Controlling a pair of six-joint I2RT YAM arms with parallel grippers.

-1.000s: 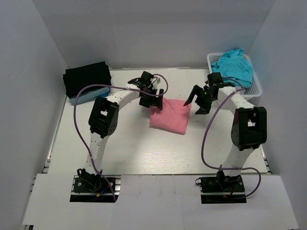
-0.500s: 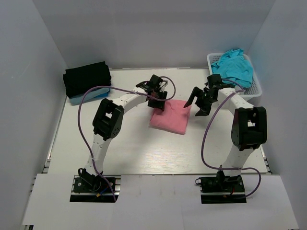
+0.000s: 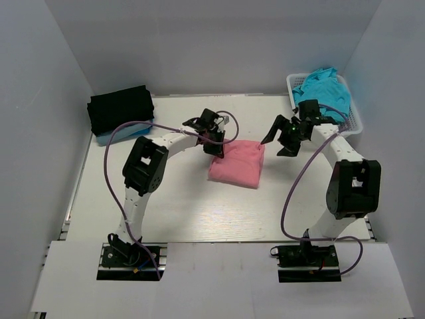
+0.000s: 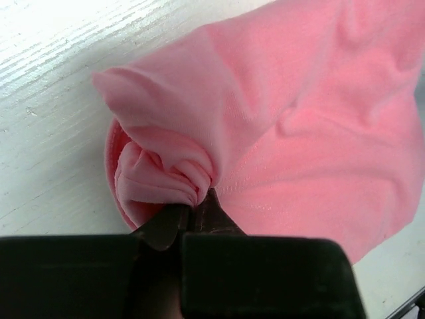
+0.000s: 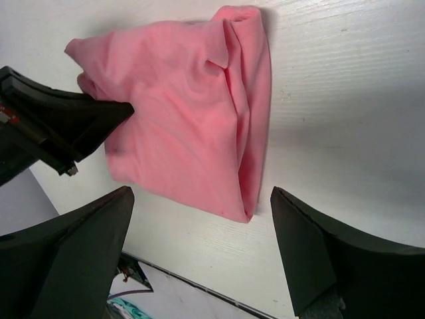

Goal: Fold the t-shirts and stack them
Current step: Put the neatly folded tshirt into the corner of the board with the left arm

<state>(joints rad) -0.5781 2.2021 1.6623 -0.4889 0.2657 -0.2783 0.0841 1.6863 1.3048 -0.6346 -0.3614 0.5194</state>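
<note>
Right gripper [image 3: 277, 144] has backed toward the far-right corner, jaws apart. Left gripper [image 3: 216, 143] clamps the folded pink shirt [image 3: 237, 163] at its corner, mid-table. Black shirt [image 3: 119, 109] on light blue shirt [image 3: 119, 135] is stacked far-left; teal shirt [image 3: 325, 90] waits in the basket [image 3: 355, 123].

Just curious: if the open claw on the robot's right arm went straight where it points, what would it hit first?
Most likely the folded salmon-pink cloth t-shirt lying on the white table, near its edge; depth is hard to judge.
</note>
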